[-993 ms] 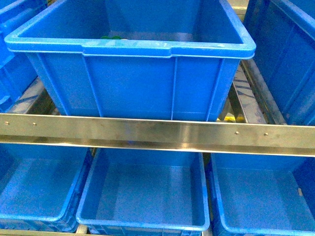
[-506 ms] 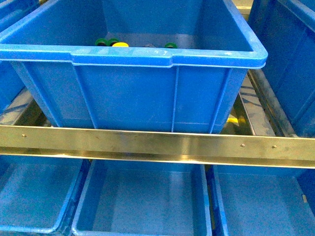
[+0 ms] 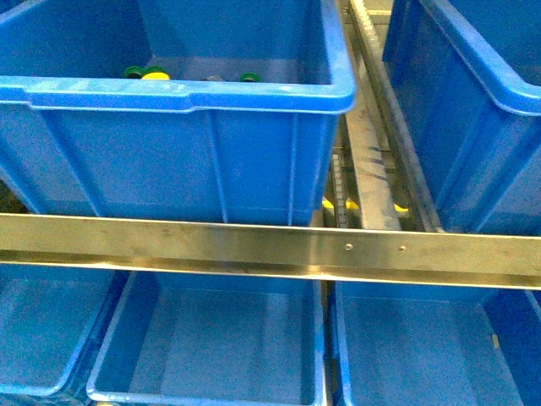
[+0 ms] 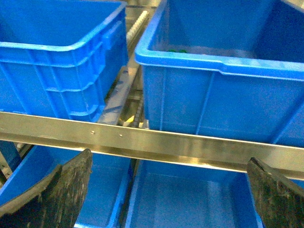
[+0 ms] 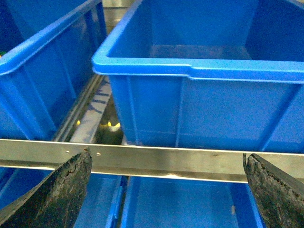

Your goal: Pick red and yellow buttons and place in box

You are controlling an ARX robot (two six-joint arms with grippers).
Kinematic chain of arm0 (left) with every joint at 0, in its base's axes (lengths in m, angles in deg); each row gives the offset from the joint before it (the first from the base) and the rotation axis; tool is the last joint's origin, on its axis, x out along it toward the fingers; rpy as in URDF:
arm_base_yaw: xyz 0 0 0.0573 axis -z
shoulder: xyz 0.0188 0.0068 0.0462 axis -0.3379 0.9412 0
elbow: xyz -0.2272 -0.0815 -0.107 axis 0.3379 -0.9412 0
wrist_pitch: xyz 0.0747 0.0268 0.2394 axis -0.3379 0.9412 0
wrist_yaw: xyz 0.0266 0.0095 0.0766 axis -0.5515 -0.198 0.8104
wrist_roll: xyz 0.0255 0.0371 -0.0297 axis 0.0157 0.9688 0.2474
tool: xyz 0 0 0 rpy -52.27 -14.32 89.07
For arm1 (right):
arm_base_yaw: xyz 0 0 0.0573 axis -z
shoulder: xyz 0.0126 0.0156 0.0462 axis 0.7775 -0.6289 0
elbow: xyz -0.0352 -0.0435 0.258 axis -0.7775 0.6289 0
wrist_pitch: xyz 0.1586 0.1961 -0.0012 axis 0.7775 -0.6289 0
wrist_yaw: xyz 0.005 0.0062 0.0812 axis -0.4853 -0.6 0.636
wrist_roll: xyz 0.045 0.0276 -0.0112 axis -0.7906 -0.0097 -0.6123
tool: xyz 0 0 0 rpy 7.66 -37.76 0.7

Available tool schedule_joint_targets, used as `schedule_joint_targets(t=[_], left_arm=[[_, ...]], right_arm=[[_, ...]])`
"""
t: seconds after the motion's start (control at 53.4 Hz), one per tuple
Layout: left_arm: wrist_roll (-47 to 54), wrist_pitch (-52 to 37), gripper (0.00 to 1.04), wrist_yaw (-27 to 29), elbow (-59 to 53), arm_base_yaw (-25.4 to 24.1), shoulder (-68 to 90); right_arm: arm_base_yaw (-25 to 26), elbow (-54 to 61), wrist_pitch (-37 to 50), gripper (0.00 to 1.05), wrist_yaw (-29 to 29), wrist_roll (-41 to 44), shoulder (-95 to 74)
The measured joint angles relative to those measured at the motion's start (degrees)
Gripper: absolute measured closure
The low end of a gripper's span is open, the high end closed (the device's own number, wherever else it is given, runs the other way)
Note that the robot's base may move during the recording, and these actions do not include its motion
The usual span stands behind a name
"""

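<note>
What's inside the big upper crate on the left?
Just over the crate rim, one yellow button and a few green pieces show. Its near wall hides the rest of the floor.

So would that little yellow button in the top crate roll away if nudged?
Possibly: the yellow button looks rounded and tiny, so likely light and skittish. It sits beside a green piece, which might check it. Smooth plastic, probably slippery.

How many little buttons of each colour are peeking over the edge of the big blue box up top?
Yellow button: 1
Green buttons: 3
Red: 0
Total: 4 showing, plus a greyish piece. The rim of the box hides most of its floor, so more may lie out of sight.
</note>
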State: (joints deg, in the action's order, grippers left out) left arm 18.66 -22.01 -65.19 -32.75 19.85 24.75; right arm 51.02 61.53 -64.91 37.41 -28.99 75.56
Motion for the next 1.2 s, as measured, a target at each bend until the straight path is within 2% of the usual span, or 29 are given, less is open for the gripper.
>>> schedule_joint_targets(t=[0.843,0.937,1.012,1.087,1.199], left_arm=[[0.07,0.00,0.08,0.15,0.00,-0.02,0.00],[-0.50,8.57,0.08,0.00,2.78,-0.17,3.39],[-0.68,11.23,0.08,0.46,5.62,-0.04,6.86],[-0.63,8.17,0.08,0.85,8.79,0.66,11.10],[-0.72,-2.29,0.08,0.59,17.53,1.03,21.40]], right_arm=[[0.02,-0.02,0.00,0.07,-0.04,0.00,0.00],[0.02,-0.02,0.00,0.07,-0.04,0.02,0.00],[0.02,-0.02,0.00,0.07,-0.04,0.00,0.02],[0.02,-0.02,0.00,0.07,-0.04,0.00,0.00],[0.02,-0.02,0.00,0.07,-0.02,0.00,0.00]])
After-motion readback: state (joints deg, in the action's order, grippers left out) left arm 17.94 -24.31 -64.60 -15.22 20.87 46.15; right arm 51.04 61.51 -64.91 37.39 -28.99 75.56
